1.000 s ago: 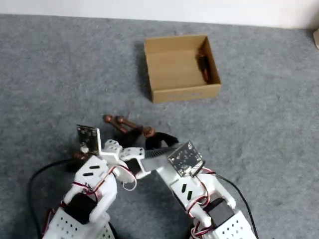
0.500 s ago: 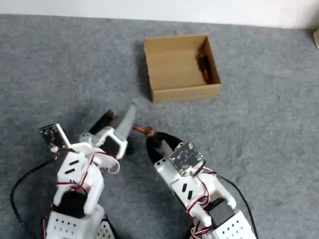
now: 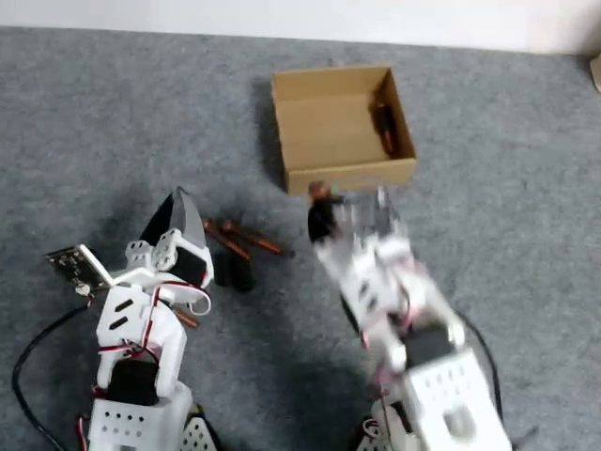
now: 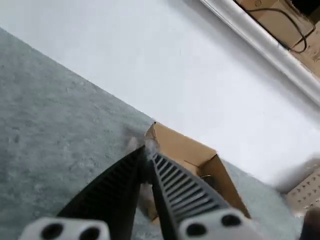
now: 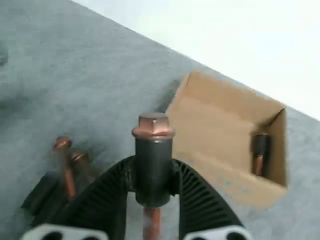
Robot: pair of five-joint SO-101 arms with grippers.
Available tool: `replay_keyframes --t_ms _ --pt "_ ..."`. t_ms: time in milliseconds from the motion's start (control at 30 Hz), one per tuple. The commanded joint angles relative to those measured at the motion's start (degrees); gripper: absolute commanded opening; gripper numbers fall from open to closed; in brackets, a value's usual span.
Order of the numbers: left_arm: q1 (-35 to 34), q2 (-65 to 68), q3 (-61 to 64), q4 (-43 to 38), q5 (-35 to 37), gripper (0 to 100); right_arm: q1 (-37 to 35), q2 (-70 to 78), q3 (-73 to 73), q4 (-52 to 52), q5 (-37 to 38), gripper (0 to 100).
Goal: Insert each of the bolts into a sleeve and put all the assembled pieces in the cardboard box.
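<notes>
Right wrist view: the right gripper (image 5: 152, 176) has its fingers clamped on an assembled piece (image 5: 152, 150). The black sleeve stands upright between the pads, with the copper bolt head above the fingertips and the copper shank below them. Beyond it on the grey carpet (image 5: 75, 75) lie two loose bolts (image 5: 67, 160) side by side. Two loose sleeves lie at their near end; whether they touch the bolts cannot be told. Farther off is the cardboard box (image 5: 220, 125), open at the top, with one boxed piece (image 5: 260, 150) lying against an inner wall.

Left wrist view: the left gripper (image 4: 146, 160) has its fingers pressed together at the tips with nothing between them. It is raised off the carpet and points toward a corner of the cardboard box (image 4: 185, 150), which is well apart from it.

High view: the two arms sit side by side.
- The left gripper (image 3: 177, 209) is just beside the loose bolts (image 3: 239, 240) and not touching them.
- The loose sleeves lie near the bolts.
- The right gripper (image 3: 331, 224) holds the assembled piece (image 3: 319, 202) outside the cardboard box (image 3: 352, 176), just before the box's front wall.
- The boxed piece (image 3: 385, 127) lies along the box's right-hand wall.
</notes>
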Motion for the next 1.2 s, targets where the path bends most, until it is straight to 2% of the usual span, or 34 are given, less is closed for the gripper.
replay_keyframes --t_ms 0,233,433,500,633,700,900,1033,1167 --pt "-0.3 0.0 1.1 1.0 -2.1 1 4.4 29.5 -30.1 0.8 1.2 0.5" --pt "-0.3 0.0 1.1 1.0 -2.2 1 11.2 75.0 -85.6 22.5 1.1 0.5" --pt "-0.3 0.0 1.1 1.0 -2.2 1 13.6 102.1 -126.1 39.6 1.1 3.3" --pt "-0.3 0.0 1.1 1.0 -2.2 1 13.7 108.7 -137.5 44.5 1.1 12.8" --pt "-0.3 0.0 1.1 1.0 -2.2 1 13.4 118.3 -156.3 54.5 1.1 43.0" --pt "-0.3 0.0 1.1 1.0 -2.2 1 13.3 120.0 -162.8 58.6 1.1 47.1" --pt "-0.3 0.0 1.1 1.0 -2.2 1 13.1 113.3 -160.3 66.7 1.1 41.1" --pt "-0.3 0.0 1.1 1.0 -2.2 1 10.7 104.6 -160.0 72.0 1.0 40.7" --pt "-0.3 0.0 1.1 1.0 -2.2 1 9.5 95.8 -159.4 71.9 -4.7 40.7"
